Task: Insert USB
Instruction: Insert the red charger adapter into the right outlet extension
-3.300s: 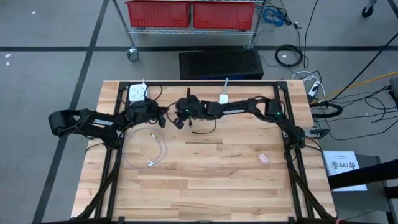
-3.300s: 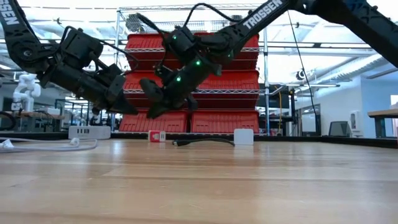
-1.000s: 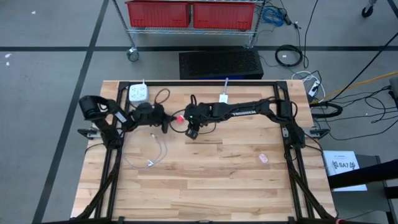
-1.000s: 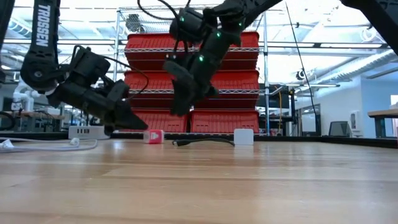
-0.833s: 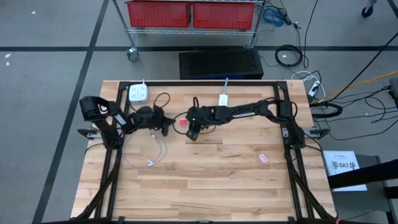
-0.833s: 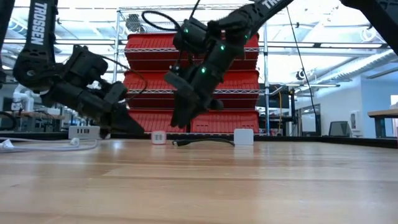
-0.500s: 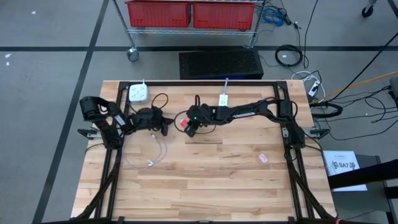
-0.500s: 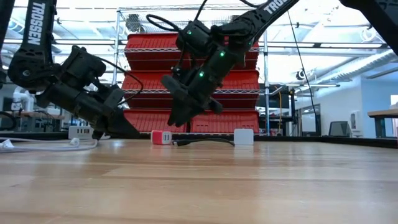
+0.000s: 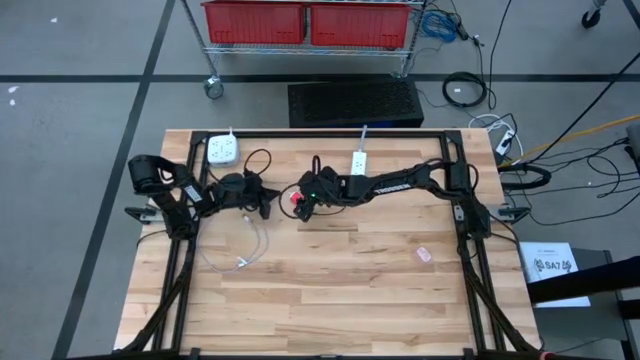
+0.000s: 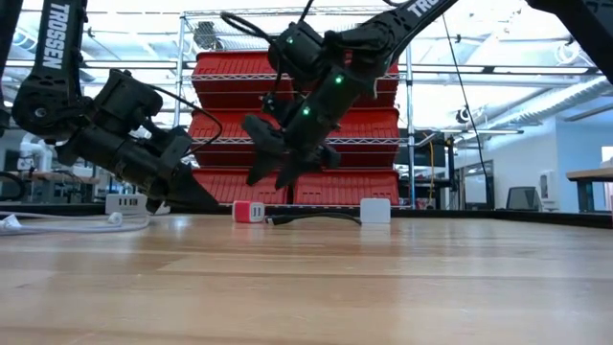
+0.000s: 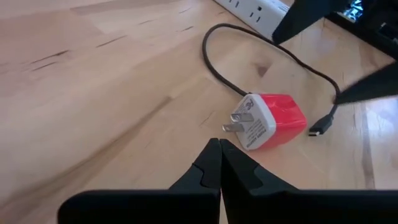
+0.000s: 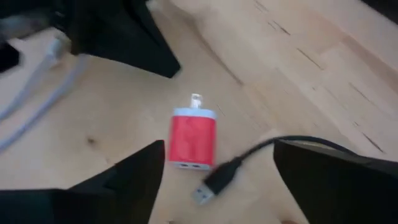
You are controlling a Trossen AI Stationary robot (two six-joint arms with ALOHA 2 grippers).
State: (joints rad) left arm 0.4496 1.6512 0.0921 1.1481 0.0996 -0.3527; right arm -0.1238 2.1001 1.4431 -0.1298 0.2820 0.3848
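1. From overhead the red charger (image 9: pixel 295 198) is mostly tucked under the right end effector (image 9: pixel 303 203).
2. The black cable (image 11: pixel 261 53) stays within the left wrist shot's edges.
3. The charger's ports (image 12: pixel 189 165) are clear enough to make out.

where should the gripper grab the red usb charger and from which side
Judging by its pose, the red charger lies flat on the table, prongs pointing toward the left gripper and USB ports toward the black cable's plug. Grip the red body across its two long side faces from above, keeping both ends clear. The open right gripper hangs above it.
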